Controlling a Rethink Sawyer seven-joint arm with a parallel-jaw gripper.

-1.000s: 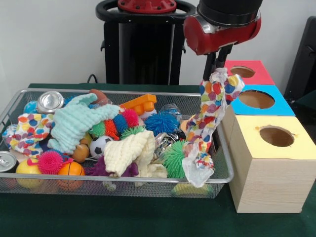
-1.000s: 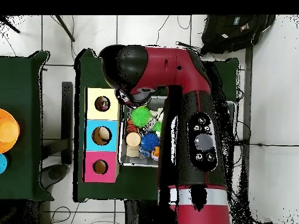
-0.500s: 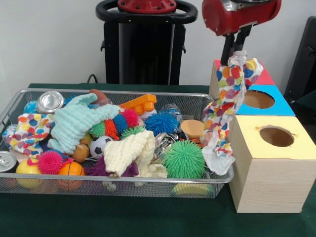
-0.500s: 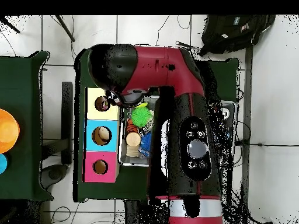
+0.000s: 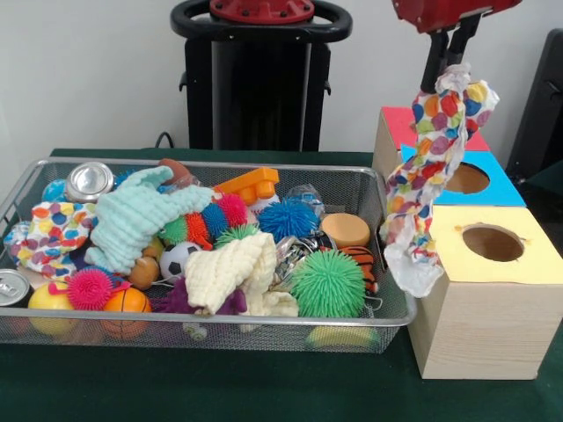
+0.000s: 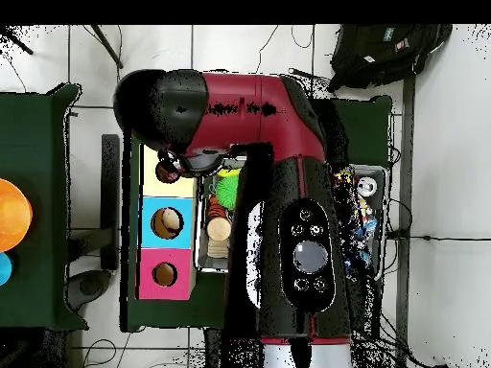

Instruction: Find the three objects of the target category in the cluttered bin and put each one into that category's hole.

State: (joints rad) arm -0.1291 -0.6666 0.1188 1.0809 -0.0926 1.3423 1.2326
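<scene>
Judging from how things lie, the sorting is underway, with one cloth lifted and none seen dropped in.

Nearest the camera, the worktop is dark green. On it sits the wire bin, packed with clutter. Along its near side are an orange ball, a pink spiky ball, a cream knitted cloth and a green spiky ball. A mint cloth lies across the pile further back, and a spotted cloth sits at the left end of the bin. A drinks can and an orange toy block lie toward the far side.

Beside the bin stands a row of wooden boxes: the yellow box nearest, then the blue box, then the red box farthest. Each of the nearer two shows a round hole on top; the red box's hole is hidden in the front view.

Above them the claw is clenched on the top of a long spotted rag, which hangs clear of the bin, its tail dangling at the near corner of the yellow box, beside its hole.

If cloths are the target, this one has yet to go in, and several cloths in the bin are left to choose from. Which hole it belongs to I cannot tell.
</scene>
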